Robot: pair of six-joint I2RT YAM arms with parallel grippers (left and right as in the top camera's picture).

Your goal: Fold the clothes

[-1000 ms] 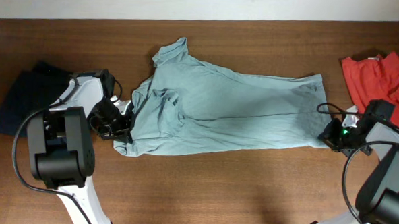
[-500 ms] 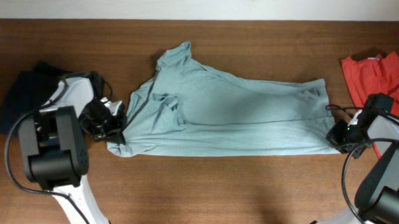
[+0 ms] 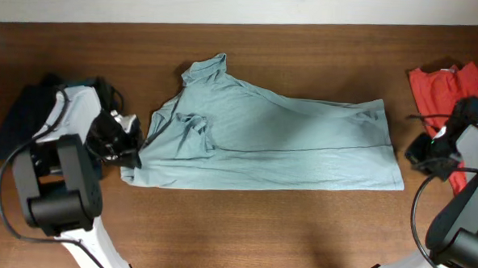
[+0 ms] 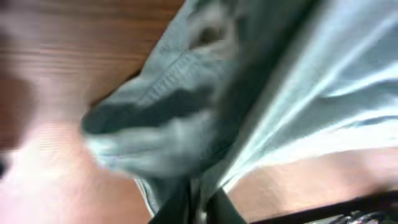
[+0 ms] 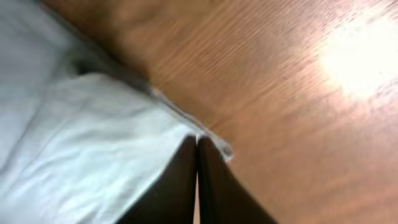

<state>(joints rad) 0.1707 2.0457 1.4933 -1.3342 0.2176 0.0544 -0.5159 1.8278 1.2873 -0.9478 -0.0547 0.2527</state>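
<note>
The clothes (image 3: 271, 143) are one pale blue-green garment lying long and nearly flat across the middle of the table, with a rumpled fold near the left end. My left gripper (image 3: 133, 151) is at the garment's lower left corner. In the blurred left wrist view my left gripper (image 4: 208, 208) has its dark fingers close together with a strip of the clothes (image 4: 261, 81) between them. My right gripper (image 3: 412, 151) sits just off the right edge. In the right wrist view my right gripper (image 5: 198, 140) is shut, its tips at the corner hem of the clothes (image 5: 81, 143).
A bright red garment (image 3: 451, 91) lies at the right edge, under and behind the right arm. Dark navy clothes (image 3: 21, 120) lie at the left edge behind the left arm. Bare brown table (image 3: 259, 232) runs along the front.
Both arms have drawn outward, the left to the left and the right to the right. The garment has been stretched out longer and flatter, and its left corner followed the left gripper.
</note>
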